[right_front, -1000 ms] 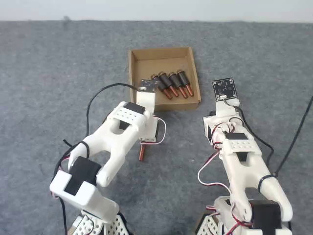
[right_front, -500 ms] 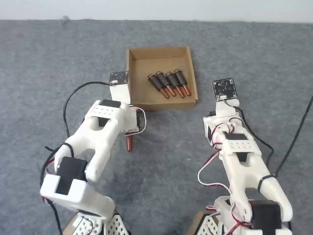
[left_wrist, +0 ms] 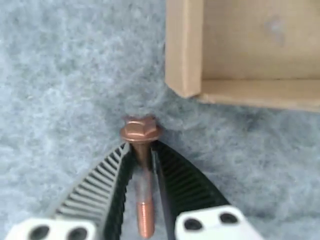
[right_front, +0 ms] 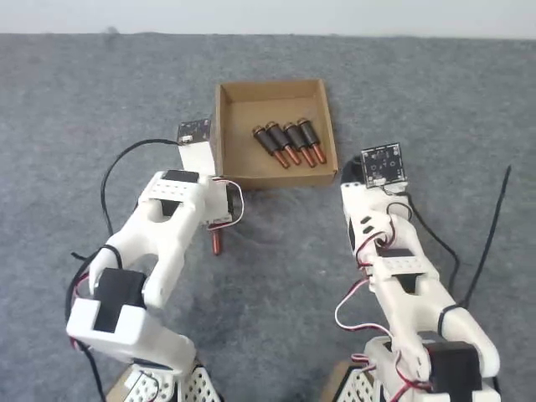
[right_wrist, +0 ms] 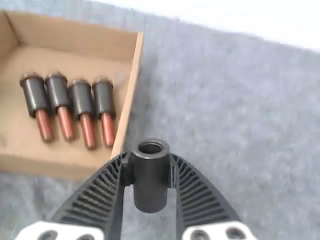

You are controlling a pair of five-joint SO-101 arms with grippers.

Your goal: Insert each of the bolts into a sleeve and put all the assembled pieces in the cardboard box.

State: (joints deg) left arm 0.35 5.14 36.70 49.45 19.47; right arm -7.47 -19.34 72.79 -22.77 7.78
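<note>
Left gripper (left_wrist: pixel 141 150) clamped on the copper bolt (left_wrist: pixel 141 131) by its shank, hex head past the tips. Right gripper (right_wrist: pixel 149 160) pinches the black sleeve (right_wrist: pixel 150 180), bore outward, probably for mating. Cardboard box (right_wrist: pixel 131 65) just beyond holds four assembled pieces (right_wrist: pixel 70 105).

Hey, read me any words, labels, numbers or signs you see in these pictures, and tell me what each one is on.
No readable text in any view.
The cardboard box: plain walls, no print.
The bolt, the sleeve and the assembled pieces: no markings visible.
The circuit boards on the wrists: any print is too small to read.
</note>
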